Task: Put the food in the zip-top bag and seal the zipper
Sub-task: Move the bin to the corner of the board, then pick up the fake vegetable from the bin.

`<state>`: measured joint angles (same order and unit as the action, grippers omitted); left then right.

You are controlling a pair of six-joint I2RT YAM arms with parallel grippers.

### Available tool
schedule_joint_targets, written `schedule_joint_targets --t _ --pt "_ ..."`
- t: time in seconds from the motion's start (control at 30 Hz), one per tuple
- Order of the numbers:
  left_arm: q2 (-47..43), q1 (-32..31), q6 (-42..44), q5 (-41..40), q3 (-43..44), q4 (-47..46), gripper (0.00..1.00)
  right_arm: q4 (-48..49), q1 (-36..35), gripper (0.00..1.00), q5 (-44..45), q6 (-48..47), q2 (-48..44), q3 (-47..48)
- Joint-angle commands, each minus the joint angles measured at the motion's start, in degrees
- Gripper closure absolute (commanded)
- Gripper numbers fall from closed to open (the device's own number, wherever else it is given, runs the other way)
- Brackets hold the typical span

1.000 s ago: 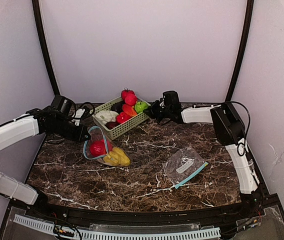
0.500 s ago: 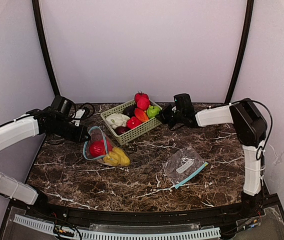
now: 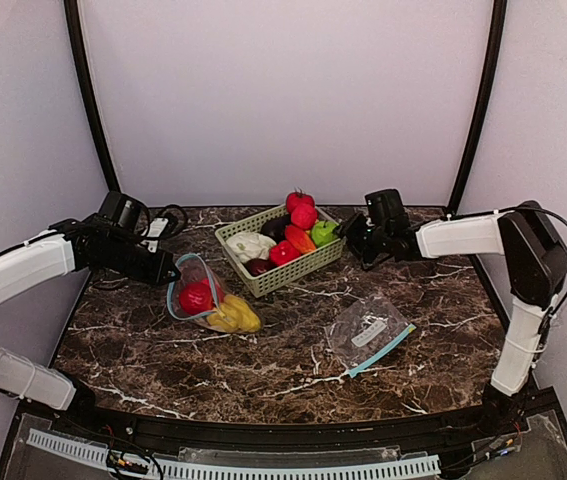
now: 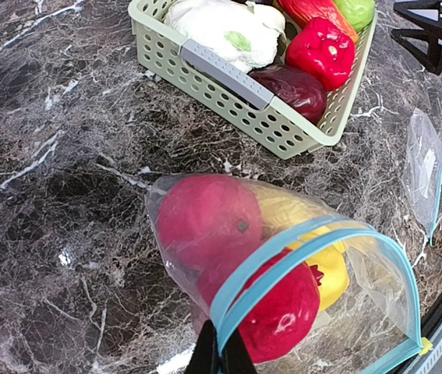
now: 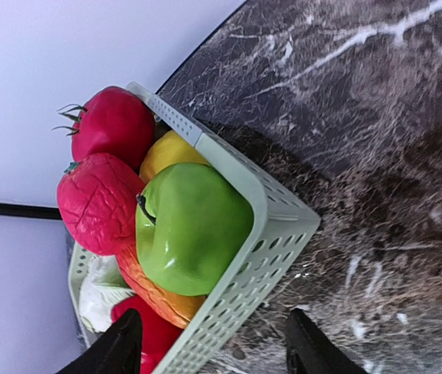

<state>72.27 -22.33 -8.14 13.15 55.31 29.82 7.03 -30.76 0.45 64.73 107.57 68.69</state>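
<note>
- Two red pieces (image 4: 209,218) and yellow ones (image 4: 328,279) lie inside the zip-top bag (image 4: 392,296); your left wrist view shows the left gripper (image 4: 221,354) clenched on its blue rim.
- Overhead, you see the basket (image 3: 298,272) whole, heaped with remaining food (image 3: 303,215).
- Your right wrist view shows the right gripper (image 5: 213,343) spread open at the basket's corner, green apple (image 5: 189,226) nearest.

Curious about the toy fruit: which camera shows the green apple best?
Right wrist view: the green apple looms large, stem visible. Top view shows a small green blob; left wrist view crops it at the edge.
</note>
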Motion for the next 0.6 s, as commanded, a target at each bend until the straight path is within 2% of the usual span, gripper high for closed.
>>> schedule_joint_targets --t 0.0,0.1,0.33,0.57 --pt "-2.0 0.4 -0.3 1.2 -1.1 -0.8 0.99 -5.3 0.1 0.34 7.8 -12.6 -5.2 0.0" --pt "-1.8 0.4 -0.3 1.8 -1.2 -0.9 0.99 -11.7 0.1 0.28 6.5 -21.7 -4.2 6.3" --pt "-1.8 0.4 -0.3 2.1 -1.2 -1.0 0.99 -28.1 0.1 0.23 -2.7 -36.9 6.5 24.4" --pt "-1.7 0.4 -0.3 2.7 -1.4 -1.6 0.99 -29.5 -0.1 0.18 -7.2 -42.0 14.3 33.7"
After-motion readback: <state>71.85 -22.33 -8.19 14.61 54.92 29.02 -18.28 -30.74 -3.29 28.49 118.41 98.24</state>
